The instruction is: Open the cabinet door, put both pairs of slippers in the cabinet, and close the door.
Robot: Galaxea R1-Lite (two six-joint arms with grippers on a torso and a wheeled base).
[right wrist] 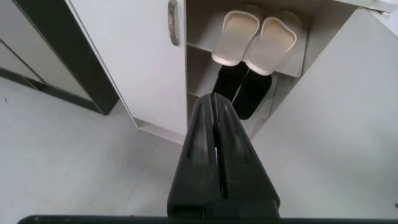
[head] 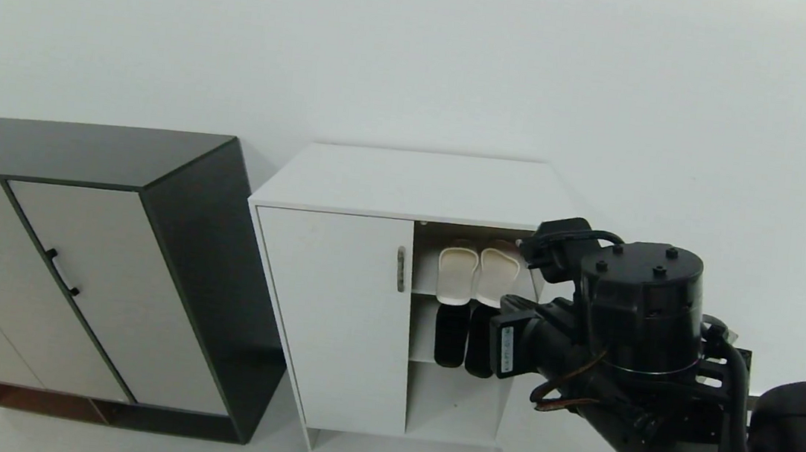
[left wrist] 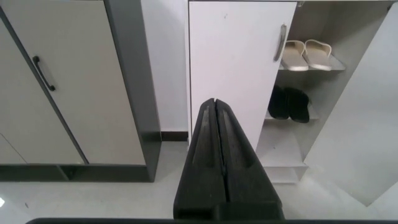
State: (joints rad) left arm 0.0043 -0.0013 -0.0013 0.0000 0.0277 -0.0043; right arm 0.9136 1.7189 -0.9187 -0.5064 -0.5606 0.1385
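Stowage done | white slippers (head: 458,273) on upper shelf (head: 423,289), black slippers (head: 451,336) below, inside cabinet (head: 408,181) | door (right wrist: 336,124) open, closing pending | left gripper (left wrist: 215,106), right gripper (right wrist: 216,102) both pinched together, empty; right beside door, likely for pushing

Inside the white cabinet (head: 408,181), the upper shelf (head: 423,288) is occupied by a pair of white slippers (head: 476,275), which are laid side by side towards its right half. The middle shelf (head: 420,351), just below, is taken up by a pair of black slippers (head: 465,337), likewise set side by side and placed directly under the white pair. The pale floor (head: 125,444) is stood upon by the white cabinet and, just beside it on the left, by a dark cabinet (head: 82,147) with grey doors.
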